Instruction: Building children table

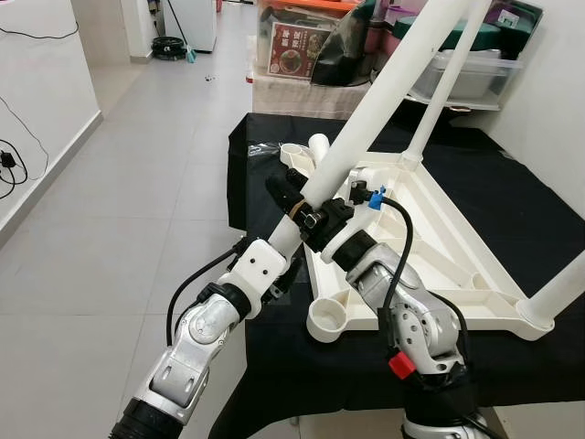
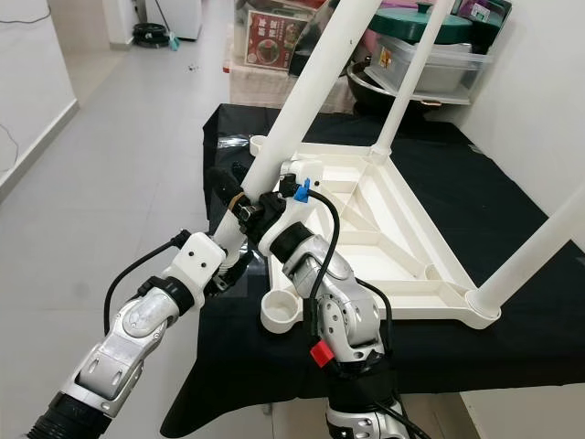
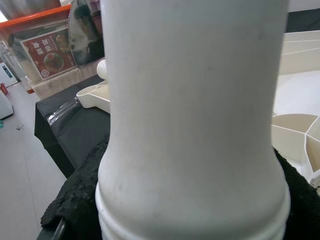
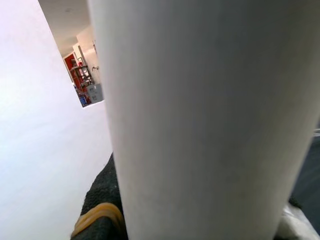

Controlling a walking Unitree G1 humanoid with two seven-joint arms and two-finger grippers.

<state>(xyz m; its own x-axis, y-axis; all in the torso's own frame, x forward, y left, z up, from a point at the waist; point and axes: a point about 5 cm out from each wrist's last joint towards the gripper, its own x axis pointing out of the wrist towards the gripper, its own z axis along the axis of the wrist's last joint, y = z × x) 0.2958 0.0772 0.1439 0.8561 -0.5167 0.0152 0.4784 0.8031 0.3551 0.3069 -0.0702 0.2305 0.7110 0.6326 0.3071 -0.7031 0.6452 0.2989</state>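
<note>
White plastic is what you are working with: the tabletop [image 1: 457, 265] lies upside down on a black cloth [image 1: 512, 366], two legs already standing in its far and right corner sockets. Going left to right, your left gripper [image 1: 285, 195] is clamped on the low part of the loose leg [image 1: 366, 110], black fingers wrapped round it just above its ribbed end, as the left wrist view confirms. Just beside it, your right gripper [image 1: 322, 219] is closed on the same leg a little further along, so both claws hold one tube, which slants up and away over the tabletop. The near socket [image 1: 327, 320] sits open at the near left corner of the tabletop, below the grippers, and another open socket [image 1: 294, 152] shows at the far left.

To seat the leg well, I judge you should bring it upright before lowering, so the ribbed end meets the socket squarely. Keep both grips firm, move the arms together, and centre the end over the cup first. A slanted entry would likely jam or push the tabletop across the cloth.
</note>
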